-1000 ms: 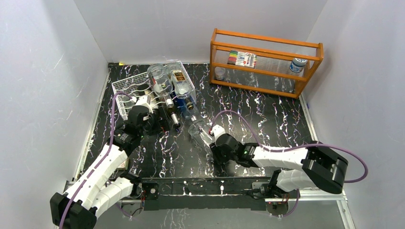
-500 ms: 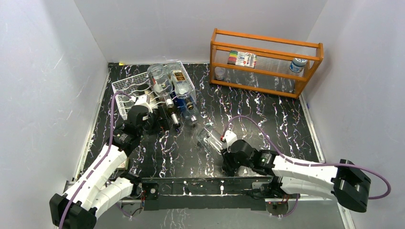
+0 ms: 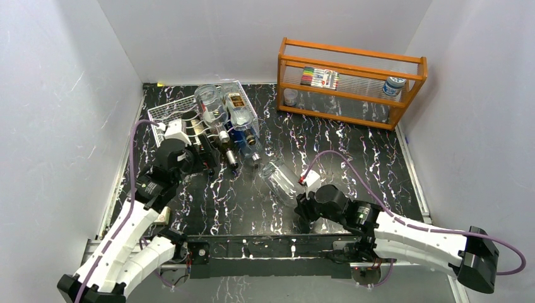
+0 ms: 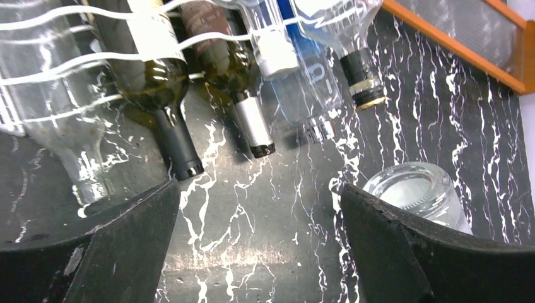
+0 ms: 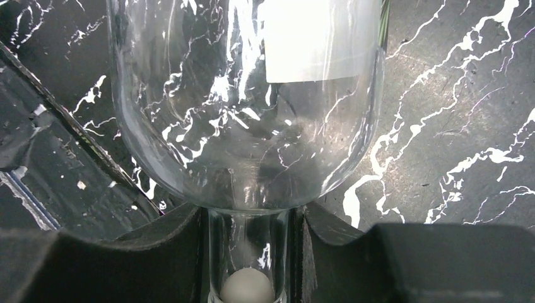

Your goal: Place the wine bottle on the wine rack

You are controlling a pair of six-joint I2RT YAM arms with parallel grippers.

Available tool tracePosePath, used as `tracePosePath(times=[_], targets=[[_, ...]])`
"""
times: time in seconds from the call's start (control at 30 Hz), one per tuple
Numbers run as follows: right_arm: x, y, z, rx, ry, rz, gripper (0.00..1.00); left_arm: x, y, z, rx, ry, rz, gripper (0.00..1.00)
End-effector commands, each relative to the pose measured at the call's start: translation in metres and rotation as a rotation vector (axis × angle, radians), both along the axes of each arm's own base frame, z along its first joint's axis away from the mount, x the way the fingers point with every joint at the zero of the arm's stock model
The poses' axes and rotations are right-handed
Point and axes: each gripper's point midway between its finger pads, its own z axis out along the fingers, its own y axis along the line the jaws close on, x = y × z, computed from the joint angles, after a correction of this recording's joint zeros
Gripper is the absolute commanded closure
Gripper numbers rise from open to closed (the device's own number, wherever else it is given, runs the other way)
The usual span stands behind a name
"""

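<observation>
**A:** Where is the wine bottle (image 3: 279, 178)?

**B:** Lower centre of the top view. It's clear glass, tilted, with its base toward the upper left. The right hand (image 5: 248, 252) is closed on its neck.

**A:** How far along is the task?

**B:** The bottle is grasped, I'd judge. Carrying it to the wine rack (image 3: 170, 108), upper left on the desk (image 3: 366, 158), and laying it in a cradle are left.

**A:** Counts?

**B:** One held bottle and one rack. I count five racked bottles (image 4: 158, 82), possibly more. There's one orange shelf (image 3: 350, 117), upper right. The left hand (image 4: 258, 189) gapes wide and empty, just below their necks.
</observation>
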Motion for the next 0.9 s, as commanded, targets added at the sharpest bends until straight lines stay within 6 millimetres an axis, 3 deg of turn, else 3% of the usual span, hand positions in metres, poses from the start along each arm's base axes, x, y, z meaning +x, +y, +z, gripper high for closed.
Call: tracePosePath(times=[0.0,0.2,0.47,0.67,0.87], targets=[[0.031,0.037,0.117,0.345,-0.209,-0.048,1.0,-0.001,0.024,0.032,0.042,-0.102,0.085,0.02],[0.037,0.052,0.163,0.405,-0.254,-0.032,1.0,-0.008,0.048,0.061,0.073,-0.191,0.168,0.02],[0.048,0.097,0.229,0.491,-0.307,0.042,1.0,-0.029,0.076,0.114,0.109,-0.326,0.232,0.02],[0.058,0.14,0.278,0.58,-0.305,0.082,1.0,-0.048,0.093,0.141,0.123,-0.398,0.263,0.02],[0.086,0.197,0.301,0.633,-0.282,0.062,1.0,-0.065,0.105,0.162,0.139,-0.465,0.275,0.02]])
